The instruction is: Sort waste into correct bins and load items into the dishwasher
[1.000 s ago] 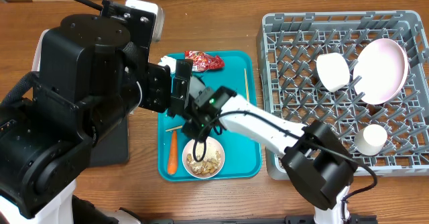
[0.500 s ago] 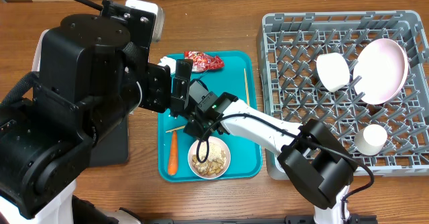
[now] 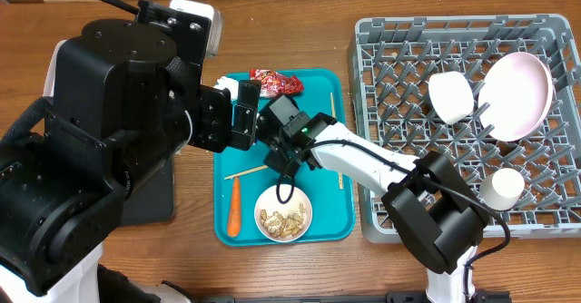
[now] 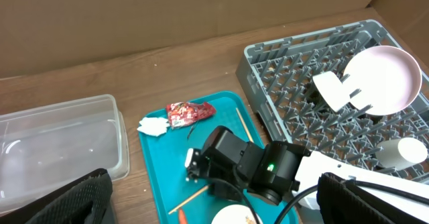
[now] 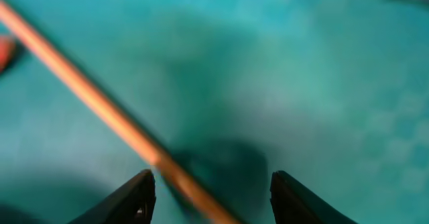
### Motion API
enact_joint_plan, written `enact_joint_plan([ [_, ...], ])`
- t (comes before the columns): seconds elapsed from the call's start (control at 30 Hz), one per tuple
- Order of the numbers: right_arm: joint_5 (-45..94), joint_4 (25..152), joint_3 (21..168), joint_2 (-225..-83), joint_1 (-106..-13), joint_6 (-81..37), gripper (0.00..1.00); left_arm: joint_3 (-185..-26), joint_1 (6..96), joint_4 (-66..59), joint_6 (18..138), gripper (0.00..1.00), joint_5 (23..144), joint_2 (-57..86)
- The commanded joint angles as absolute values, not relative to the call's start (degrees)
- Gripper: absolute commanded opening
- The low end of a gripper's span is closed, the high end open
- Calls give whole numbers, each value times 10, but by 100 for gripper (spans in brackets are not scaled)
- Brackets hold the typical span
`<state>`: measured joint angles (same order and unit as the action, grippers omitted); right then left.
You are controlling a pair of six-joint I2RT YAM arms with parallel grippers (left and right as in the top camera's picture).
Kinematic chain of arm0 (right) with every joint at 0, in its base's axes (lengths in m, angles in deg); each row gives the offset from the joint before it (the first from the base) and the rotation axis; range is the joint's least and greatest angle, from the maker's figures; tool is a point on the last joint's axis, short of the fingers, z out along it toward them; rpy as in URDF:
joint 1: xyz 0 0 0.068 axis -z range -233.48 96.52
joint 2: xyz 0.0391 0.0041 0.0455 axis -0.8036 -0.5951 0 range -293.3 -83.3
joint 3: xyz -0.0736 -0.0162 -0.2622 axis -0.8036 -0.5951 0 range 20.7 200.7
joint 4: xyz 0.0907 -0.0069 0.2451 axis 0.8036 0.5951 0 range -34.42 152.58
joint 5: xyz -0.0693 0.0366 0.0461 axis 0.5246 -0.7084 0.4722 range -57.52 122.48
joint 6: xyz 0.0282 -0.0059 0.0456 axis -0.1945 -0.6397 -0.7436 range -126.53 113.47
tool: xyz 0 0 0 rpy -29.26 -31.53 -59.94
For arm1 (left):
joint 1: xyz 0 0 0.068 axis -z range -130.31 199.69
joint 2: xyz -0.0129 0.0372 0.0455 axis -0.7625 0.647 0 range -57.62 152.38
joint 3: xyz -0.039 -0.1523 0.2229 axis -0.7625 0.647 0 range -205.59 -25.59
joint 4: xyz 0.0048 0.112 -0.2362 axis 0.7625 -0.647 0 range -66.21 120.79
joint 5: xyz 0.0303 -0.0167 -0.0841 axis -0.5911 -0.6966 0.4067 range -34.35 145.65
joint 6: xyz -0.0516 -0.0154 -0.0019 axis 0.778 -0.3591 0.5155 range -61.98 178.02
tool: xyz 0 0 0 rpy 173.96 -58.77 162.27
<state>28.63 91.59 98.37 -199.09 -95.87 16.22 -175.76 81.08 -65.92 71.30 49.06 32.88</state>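
Right end effector [image 5: 211, 200] swung off scrap bowl [image 3: 306, 219], went up-frame, now low over teal tray [image 3: 327, 214]. Fingers spread, nothing pinched.

Chopstick [image 5: 100, 103] flat on tray right under it. Long axis runs diagonal, upper left of wrist view down to lower centre. Crosses gap nearer left-hand finger, not centred.

My guess: shift sideways, square jaws across stick, then close. Right arm easily nearer.
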Motion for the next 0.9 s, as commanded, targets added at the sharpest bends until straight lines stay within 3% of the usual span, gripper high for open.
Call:
enact_joint_plan([
  [0.0,253,923,978,-1994,-961,205,61,-1757,808,-660,707,100,496,330],
  [0.4,253,902,978,-2046,-961,210,63,-1757,808,-660,707,100,496,330],
  [0.63,362,889,1000,-2049,-960,155,65,-1757,808,-660,707,100,496,330],
  [0.8,404,891,1014,-2049,-944,64,60,-1757,808,-660,707,100,496,330],
  [0.87,404,896,1014,-2049,-937,39,46,-1757,808,-660,707,100,496,330],
])
